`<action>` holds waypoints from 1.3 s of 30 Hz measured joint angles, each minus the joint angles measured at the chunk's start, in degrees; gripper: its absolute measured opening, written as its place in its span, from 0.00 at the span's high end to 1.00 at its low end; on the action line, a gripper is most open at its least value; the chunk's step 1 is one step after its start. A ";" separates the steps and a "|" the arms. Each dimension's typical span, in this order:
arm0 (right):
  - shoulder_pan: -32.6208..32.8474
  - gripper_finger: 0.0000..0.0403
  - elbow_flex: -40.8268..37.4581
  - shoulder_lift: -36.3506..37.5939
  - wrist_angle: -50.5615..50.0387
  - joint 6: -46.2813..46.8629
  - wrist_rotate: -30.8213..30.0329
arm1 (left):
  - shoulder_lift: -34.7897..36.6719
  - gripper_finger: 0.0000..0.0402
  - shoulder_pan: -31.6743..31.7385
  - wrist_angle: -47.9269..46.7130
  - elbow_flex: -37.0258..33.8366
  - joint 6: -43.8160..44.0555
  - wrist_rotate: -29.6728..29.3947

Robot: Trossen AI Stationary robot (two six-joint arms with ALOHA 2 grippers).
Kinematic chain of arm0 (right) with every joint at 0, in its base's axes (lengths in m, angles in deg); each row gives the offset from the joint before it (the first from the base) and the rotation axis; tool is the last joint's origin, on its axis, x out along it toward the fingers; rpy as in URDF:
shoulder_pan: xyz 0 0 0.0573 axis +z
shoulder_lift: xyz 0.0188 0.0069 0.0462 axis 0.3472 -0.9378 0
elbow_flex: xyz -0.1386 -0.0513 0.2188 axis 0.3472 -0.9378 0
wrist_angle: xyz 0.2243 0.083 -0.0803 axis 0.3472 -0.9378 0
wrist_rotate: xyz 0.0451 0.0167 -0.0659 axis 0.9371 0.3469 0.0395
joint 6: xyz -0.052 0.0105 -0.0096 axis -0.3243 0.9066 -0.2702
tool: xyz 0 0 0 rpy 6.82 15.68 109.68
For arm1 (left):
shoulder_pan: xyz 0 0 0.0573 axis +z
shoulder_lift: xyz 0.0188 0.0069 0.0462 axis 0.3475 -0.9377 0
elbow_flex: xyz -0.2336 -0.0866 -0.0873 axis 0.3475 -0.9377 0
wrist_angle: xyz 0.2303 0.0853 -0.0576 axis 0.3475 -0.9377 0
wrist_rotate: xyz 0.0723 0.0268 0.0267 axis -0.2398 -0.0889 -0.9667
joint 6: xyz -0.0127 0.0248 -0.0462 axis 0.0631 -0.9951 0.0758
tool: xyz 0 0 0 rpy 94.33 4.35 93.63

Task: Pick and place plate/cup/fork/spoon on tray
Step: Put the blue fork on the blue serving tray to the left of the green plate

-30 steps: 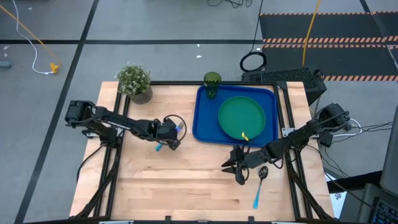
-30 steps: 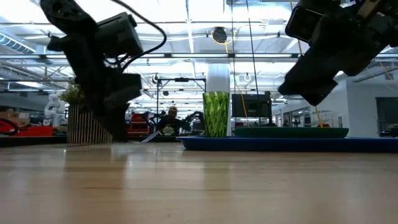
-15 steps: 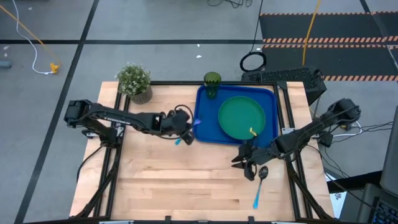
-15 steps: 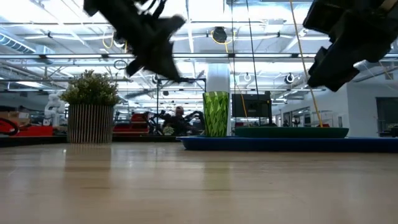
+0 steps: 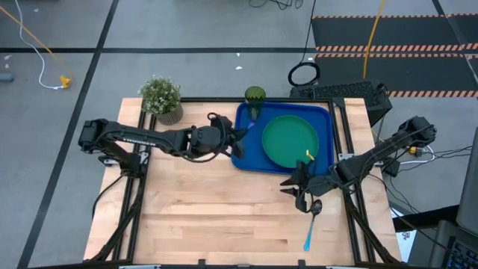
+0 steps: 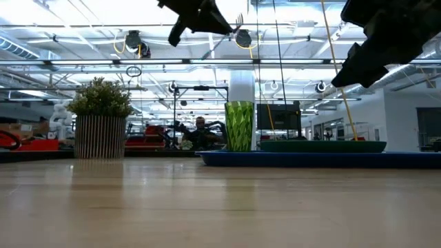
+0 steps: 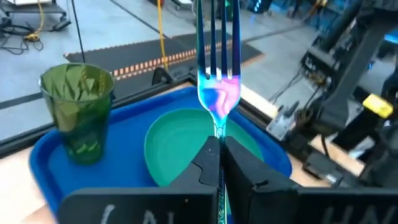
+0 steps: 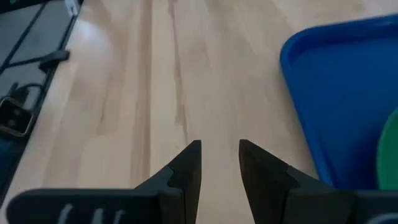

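The blue tray (image 5: 246, 153) lies at the table's far right. On it rest the green plate (image 5: 290, 140) and, upright in the far left corner, the cup (image 5: 255, 101). My left gripper (image 5: 230, 139) hovers at the tray's left rim, shut on the fork (image 7: 217, 81), whose tines point toward the plate (image 7: 180, 143) and the cup (image 7: 78, 112). The spoon (image 5: 312, 224) lies flat on the wood near the tray's near right corner. My right gripper (image 5: 299, 190) hangs open just above and left of the spoon's bowl, with nothing between its fingers (image 8: 186, 168). My left gripper pinches the fork's neck (image 7: 219, 129) just behind the tines, between its two fingertips. The fingers come nearly level from the table's left and lie along the fork; they hide part of its handle. The fork is lifted clear, its tines (image 6: 238, 21) sticking out past the fingertips.
A potted plant (image 5: 162, 97) stands at the far left corner of the table. Bare wood (image 5: 209, 217) spreads over the near half and left of the tray. Black frame rails run along the table's edges.
My left gripper has risen from the tabletop and travelled toward the table's right edge to the tray's left rim. It has tipped from pointing down to nearly level, carrying the fork clear of the wood. My right gripper has drifted a little toward the right edge.
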 joint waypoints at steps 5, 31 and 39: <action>0.63 0.76 -0.10 -0.01 4.17 -1.24 2.24 | -5.51 0.98 -0.90 7.55 -0.04 2.43 -2.67; 2.99 0.76 -3.60 0.25 -0.24 -1.27 4.16 | -29.14 0.98 4.39 -0.60 16.41 8.84 -13.83; 2.99 0.76 -3.60 0.25 -1.67 -1.86 4.08 | -32.85 0.98 5.73 -0.33 16.41 11.66 -13.63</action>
